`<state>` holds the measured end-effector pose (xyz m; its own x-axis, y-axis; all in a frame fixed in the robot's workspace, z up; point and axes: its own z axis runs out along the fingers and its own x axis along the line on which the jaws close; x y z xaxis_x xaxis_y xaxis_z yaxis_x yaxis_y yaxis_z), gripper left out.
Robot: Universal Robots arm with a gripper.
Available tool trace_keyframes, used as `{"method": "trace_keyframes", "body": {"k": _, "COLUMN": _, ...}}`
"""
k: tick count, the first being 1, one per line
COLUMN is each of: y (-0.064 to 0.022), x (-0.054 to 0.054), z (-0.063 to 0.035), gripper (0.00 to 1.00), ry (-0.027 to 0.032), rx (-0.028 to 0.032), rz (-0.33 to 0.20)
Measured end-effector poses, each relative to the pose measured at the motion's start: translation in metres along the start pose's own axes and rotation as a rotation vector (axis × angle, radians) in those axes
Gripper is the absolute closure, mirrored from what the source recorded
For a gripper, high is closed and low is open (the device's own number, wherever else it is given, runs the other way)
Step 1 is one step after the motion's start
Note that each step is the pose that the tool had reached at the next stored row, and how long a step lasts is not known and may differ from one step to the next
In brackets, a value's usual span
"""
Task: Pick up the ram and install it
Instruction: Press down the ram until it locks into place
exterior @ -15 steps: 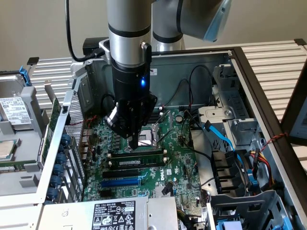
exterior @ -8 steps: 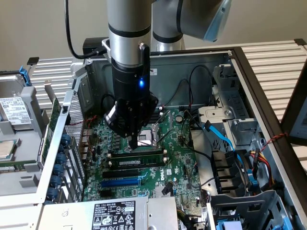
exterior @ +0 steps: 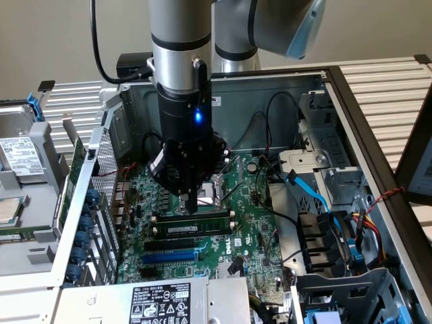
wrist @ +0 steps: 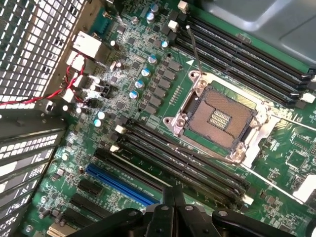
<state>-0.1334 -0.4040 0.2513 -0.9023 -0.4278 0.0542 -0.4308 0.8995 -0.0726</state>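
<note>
- The gripper [exterior: 192, 206] is squeezed tight, holding nothing, tip just above the ram [exterior: 194, 229].
- The ram lies in a slot on the motherboard [exterior: 253, 233], beside the blue slot [exterior: 170, 257].

Open access from above; case walls [exterior: 317, 84], cables [exterior: 307, 185] and drive cage [exterior: 351, 202] flanking the motherboard [exterior: 246, 202].

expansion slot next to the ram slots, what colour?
Blue; the expansion slot shows best in the wrist view.

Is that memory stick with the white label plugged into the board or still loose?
It seems in: the ram stands on edge in a slot between white end clips, parallel to its neighbour. Full seating cannot be told.
</note>
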Motion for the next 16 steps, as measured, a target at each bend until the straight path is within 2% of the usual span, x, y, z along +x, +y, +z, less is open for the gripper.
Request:
{"method": "trace_keyframes", "body": {"k": 2, "y": 0.0001, "x": 0.0000, "z": -0.0001, "gripper": 0.89, "ry": -0.0163, "rx": 0.0141, "rz": 0.014}}
{"method": "trace_keyframes", "body": {"k": 4, "y": 0.0002, "x": -0.0001, "z": 0.0000, "gripper": 0.89, "ry": -0.0334, "rx": 0.0227, "rz": 0.031}}
{"method": "trace_keyframes", "body": {"k": 7, "y": 0.0003, "x": -0.0002, "z": 0.0000, "gripper": 0.89, "ry": -0.0458, "rx": 0.0284, "rz": 0.063}}
{"method": "trace_keyframes", "body": {"k": 10, "y": 0.0002, "x": -0.0001, "z": 0.0000, "gripper": 0.89, "ry": -0.0487, "rx": 0.0301, "rz": 0.102}}
{"method": "trace_keyframes", "body": {"k": 16, "y": 0.0002, "x": -0.0001, "z": -0.0001, "gripper": 0.89, "ry": -0.0417, "rx": 0.0285, "rz": 0.191}}
